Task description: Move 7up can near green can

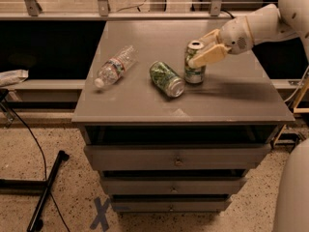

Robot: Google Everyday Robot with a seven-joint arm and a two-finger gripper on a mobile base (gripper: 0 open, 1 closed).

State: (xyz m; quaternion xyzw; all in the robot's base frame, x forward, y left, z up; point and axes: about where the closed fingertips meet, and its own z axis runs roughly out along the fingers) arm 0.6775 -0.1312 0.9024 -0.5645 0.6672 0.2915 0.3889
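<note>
The gripper [198,52] sits over the right half of the desk [231,98], its fingers releasing the upright 7up can [195,75]. The green can [166,79] lies on its side just left of it. A clear plastic bottle [113,67] lies near the left edge.

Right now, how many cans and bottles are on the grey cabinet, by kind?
Drink cans: 2 (upright pale silvery-green 7up can being released by the hand, dark green patterned can lying beside it)
Clear plastic bottle: 1
Total: 3
</note>
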